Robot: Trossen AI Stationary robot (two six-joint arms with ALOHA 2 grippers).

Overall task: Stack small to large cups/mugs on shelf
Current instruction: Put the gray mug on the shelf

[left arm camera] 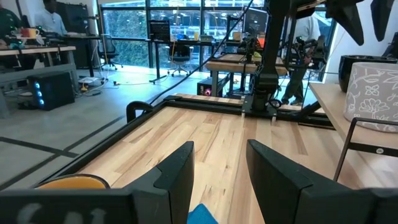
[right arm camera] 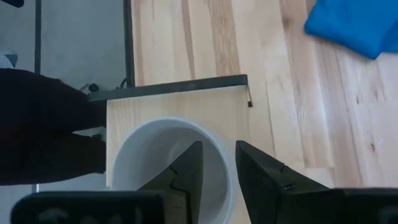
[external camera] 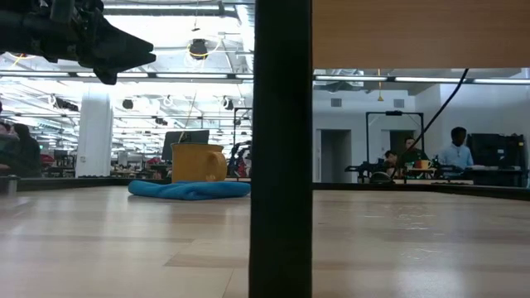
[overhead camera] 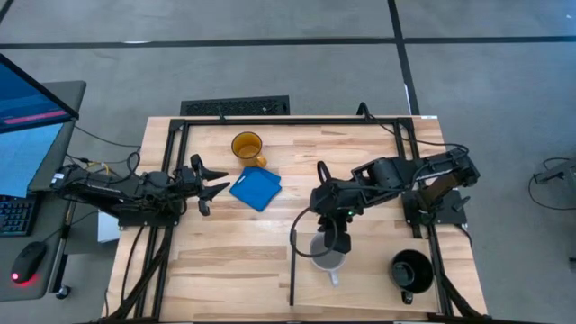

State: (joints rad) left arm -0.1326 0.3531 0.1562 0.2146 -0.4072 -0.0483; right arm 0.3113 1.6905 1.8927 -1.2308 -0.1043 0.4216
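Note:
The pale grey-white mug (overhead camera: pixel 326 256) stands upright on the wooden panel, just right of the thin black divider strip (overhead camera: pixel 292 266). My right gripper (overhead camera: pixel 335 239) reaches down toward its rim and is still part open. The glossy black mug (overhead camera: pixel 411 270) stands near the table's right near corner. The amber mug (overhead camera: pixel 247 147) stands toward the far side, left of centre, beside the flat blue square (overhead camera: pixel 256 188). My left gripper (overhead camera: pixel 216 184) hovers open, left of the blue square, holding nothing. My right gripper (right arm camera: pixel 219 149) is lined up with the wall of the grey-white mug at its rim (right arm camera: pixel 225 155), one finger (right arm camera: pixel 186 171) toward the inside of the mug and the other outside. It comes from above, pointing down. The mug stands upright with its base on the wooden panel.
A black metal frame (overhead camera: pixel 297 121) runs along the table's far edge and down both sides. The divider strip fills the middle of the low view (external camera: pixel 281 149). The flat blue square lies between the divider and the left arm. People sit at desks beyond the table (external camera: pixel 455 149).

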